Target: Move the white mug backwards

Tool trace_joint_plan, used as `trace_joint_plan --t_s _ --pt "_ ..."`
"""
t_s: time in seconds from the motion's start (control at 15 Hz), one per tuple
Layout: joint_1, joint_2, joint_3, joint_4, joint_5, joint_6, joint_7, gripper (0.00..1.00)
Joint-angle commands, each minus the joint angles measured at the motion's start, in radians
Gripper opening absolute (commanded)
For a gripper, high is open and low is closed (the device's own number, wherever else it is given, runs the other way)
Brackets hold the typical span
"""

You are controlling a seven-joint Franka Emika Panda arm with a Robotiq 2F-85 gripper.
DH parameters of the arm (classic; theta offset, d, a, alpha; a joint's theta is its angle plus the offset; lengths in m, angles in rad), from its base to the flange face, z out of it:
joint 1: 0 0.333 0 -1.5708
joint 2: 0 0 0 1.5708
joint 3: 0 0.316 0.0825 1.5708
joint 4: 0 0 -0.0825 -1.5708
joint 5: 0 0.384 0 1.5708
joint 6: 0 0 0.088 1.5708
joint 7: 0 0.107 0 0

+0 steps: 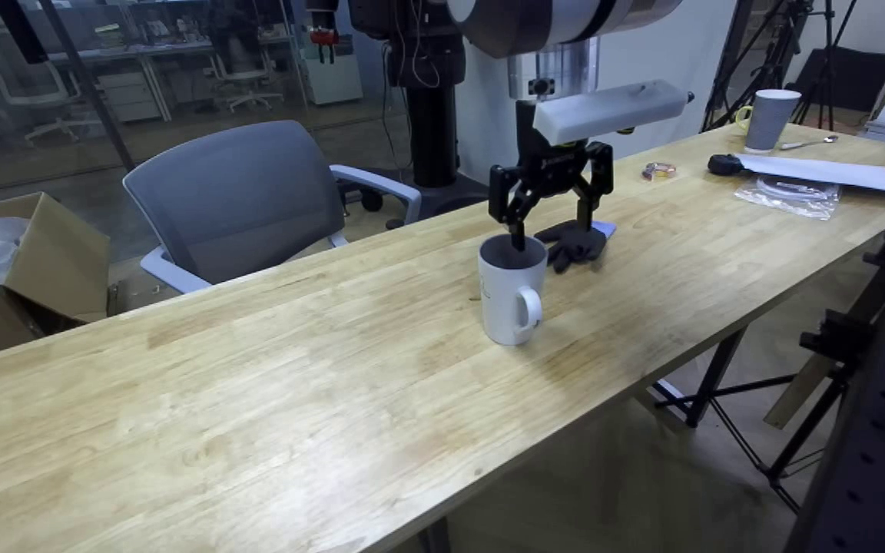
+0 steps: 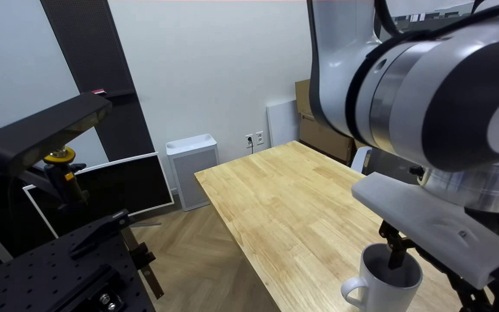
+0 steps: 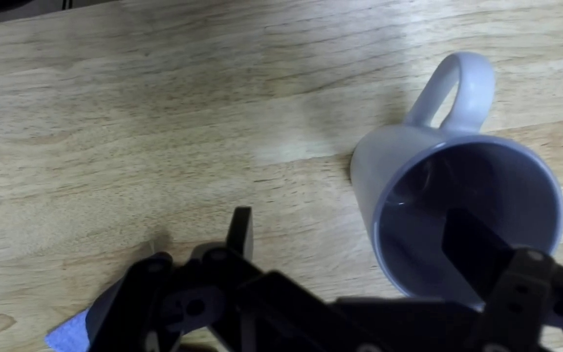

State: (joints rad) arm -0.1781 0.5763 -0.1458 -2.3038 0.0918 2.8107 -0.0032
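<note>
The white mug (image 1: pixel 498 303) stands upright on the wooden table, its handle toward the table's near edge in an exterior view. It also shows at the bottom of an exterior view (image 2: pixel 387 297), partly cut off, and at the right of the wrist view (image 3: pixel 375 164). My gripper (image 1: pixel 551 233) is open above the table. In the wrist view the gripper (image 3: pixel 352 232) has one finger inside the mug's opening and the other outside, well apart from its wall. The mug's wall lies between the fingers, not clamped.
A black glove-like item (image 1: pixel 575 244) with a blue part lies beside the mug under the outer finger. Farther along the table (image 1: pixel 319 384) are an orange tape roll (image 1: pixel 657 170), papers (image 1: pixel 834 172), a plastic bag (image 1: pixel 788 196), a grey cup (image 1: pixel 771 121) and a spoon (image 1: pixel 810 143). A chair (image 1: pixel 243 200) stands behind.
</note>
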Motion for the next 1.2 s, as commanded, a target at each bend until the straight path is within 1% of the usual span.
trace_joint_plan --t_s 0.0,0.07,0.27,0.6,0.87,1.0,1.13 --pt "-0.011 0.019 0.014 0.010 0.012 0.035 0.019 1.00" --pt "-0.013 0.022 0.017 0.007 0.016 0.051 0.019 1.00" --pt "-0.086 0.018 0.095 -0.004 0.069 0.104 -0.025 1.00" --pt "-0.172 0.016 0.189 0.000 0.119 0.099 -0.065 1.00" --pt "-0.189 0.018 0.211 0.005 0.129 0.079 -0.071 1.00" --pt "-0.179 0.021 0.199 0.006 0.120 0.071 -0.066 1.00" --pt "-0.156 0.031 0.172 0.008 0.106 0.066 -0.055 1.00"
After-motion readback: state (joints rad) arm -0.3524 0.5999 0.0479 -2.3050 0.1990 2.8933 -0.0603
